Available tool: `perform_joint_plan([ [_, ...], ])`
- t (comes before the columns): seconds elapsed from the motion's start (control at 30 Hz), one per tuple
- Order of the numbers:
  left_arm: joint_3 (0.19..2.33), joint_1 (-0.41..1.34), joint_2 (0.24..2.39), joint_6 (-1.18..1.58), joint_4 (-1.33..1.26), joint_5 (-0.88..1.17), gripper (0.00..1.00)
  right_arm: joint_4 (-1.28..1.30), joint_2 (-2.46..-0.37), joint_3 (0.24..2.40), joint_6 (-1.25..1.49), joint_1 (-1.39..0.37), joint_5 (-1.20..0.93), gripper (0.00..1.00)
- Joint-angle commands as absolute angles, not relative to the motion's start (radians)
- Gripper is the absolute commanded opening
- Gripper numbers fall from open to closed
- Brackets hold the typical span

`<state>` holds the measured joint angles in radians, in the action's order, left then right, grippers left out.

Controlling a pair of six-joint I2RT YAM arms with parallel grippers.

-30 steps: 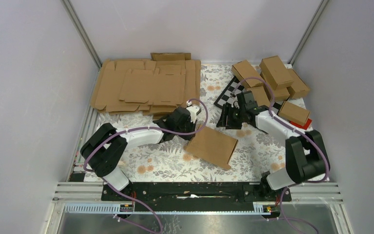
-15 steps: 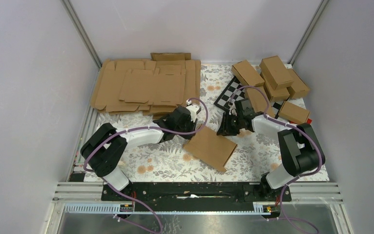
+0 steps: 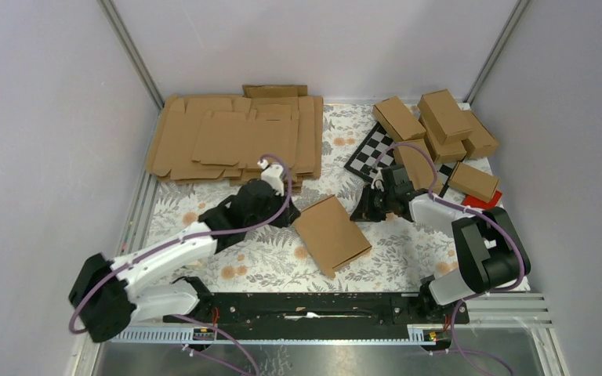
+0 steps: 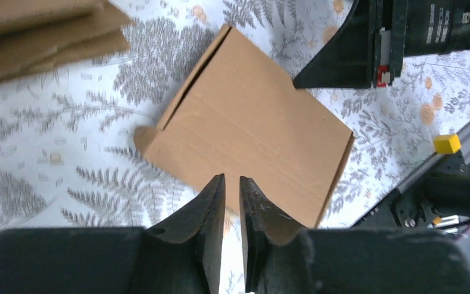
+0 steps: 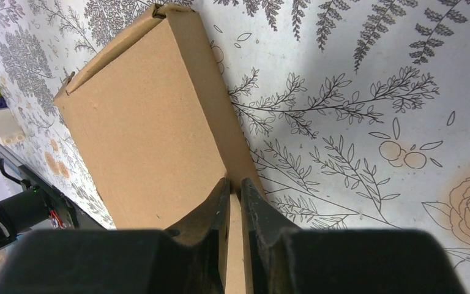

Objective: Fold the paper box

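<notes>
My left gripper (image 4: 232,177), barely parted and empty, faces the paper box (image 4: 251,128); right gripper (image 5: 234,180) at its edge, pinch unclear.

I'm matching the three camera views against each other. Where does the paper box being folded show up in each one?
Top external: the paper box lies just below centre.
Left wrist: the box fills the middle.
Right wrist: the box takes the left half.
Shared landmark: the fern-print table cover beneath it in all three.
</notes>
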<state>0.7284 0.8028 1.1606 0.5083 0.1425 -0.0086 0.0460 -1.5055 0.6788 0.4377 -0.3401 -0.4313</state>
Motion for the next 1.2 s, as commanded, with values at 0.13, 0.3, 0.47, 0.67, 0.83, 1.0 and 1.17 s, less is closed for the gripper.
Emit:
perform_joint_plan([
  [0.13,0.619,0.806,0.994,0.701,0.325,0.007,0.0,0.092,-1.516,0.632,0.424,-0.344,-0.352,0.02],
  [0.3,0.558,0.807,0.974,0.776,0.325,0.024,0.0,0.091,-1.514,0.629,0.447,-0.343,-0.264,0.0],
  [0.47,0.51,0.809,1.038,0.816,0.265,0.091,0.0,0.147,-1.515,0.641,0.445,-0.344,-0.203,0.0],
  [0.67,0.453,0.83,1.127,0.852,0.084,0.118,0.0,0.147,-1.525,0.652,0.442,-0.344,-0.202,0.0],
  [0.83,0.459,0.87,1.287,0.873,-0.187,0.127,0.0,0.147,-1.517,0.66,0.443,-0.344,-0.221,0.0],
  [1.0,0.633,0.926,1.506,0.838,-0.366,0.13,0.0,0.148,-1.508,0.666,0.446,-0.344,-0.252,0.0],
  [1.17,0.831,0.95,1.657,0.79,-0.375,0.188,0.0,0.162,-1.499,0.678,0.438,-0.346,-0.296,0.0],
])
